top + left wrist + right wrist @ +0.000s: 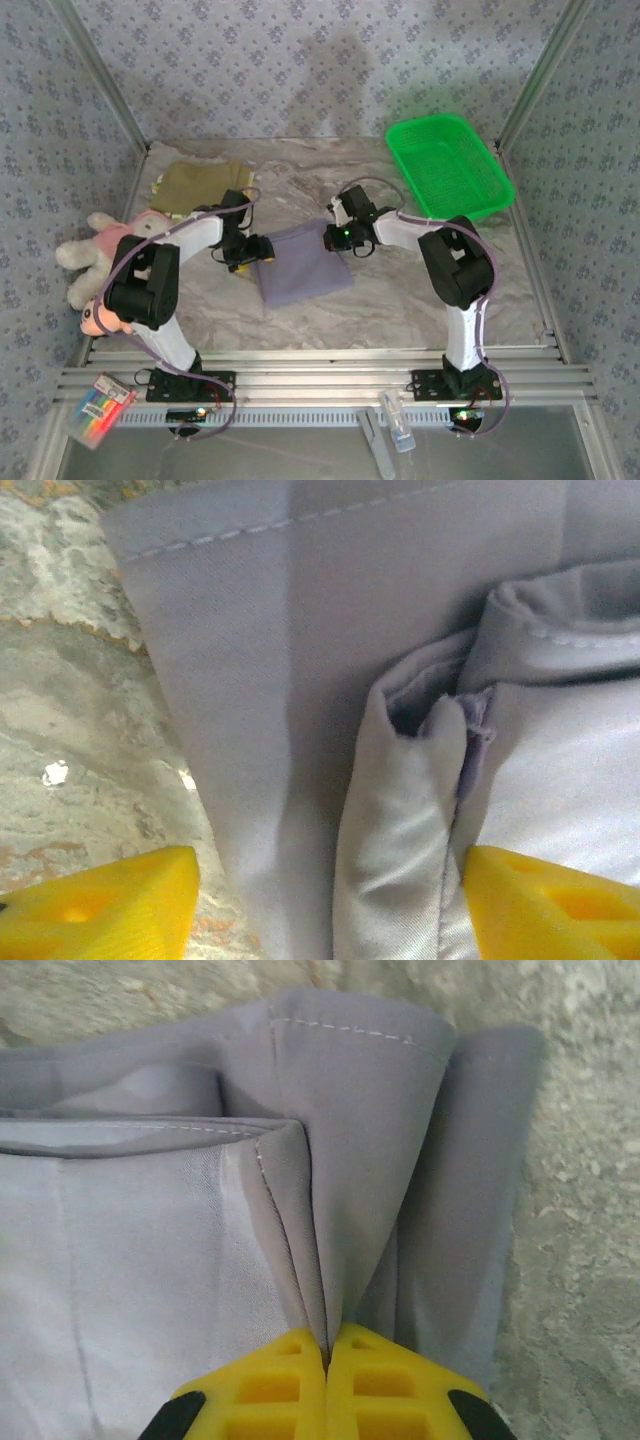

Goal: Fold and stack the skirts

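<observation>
The lavender-purple skirt (300, 265) lies folded in the middle of the table between both arms. My left gripper (243, 255) is at its left edge, open, its yellow fingers (100, 905) wide apart with a rolled fold of the skirt (400, 810) between them. At the skirt's right top corner my right gripper (335, 240) is shut on a pinch of the lavender cloth (340, 1160). The olive-khaki skirt (200, 185) lies folded at the back left, on top of a pale patterned cloth (165, 215) whose edge peeks out below it.
A green plastic basket (450, 165) stands at the back right. A pink plush toy (95, 255) lies at the left edge beside the left arm. A pack of markers (97, 408) and a clear bottle (398, 425) rest on the near rail.
</observation>
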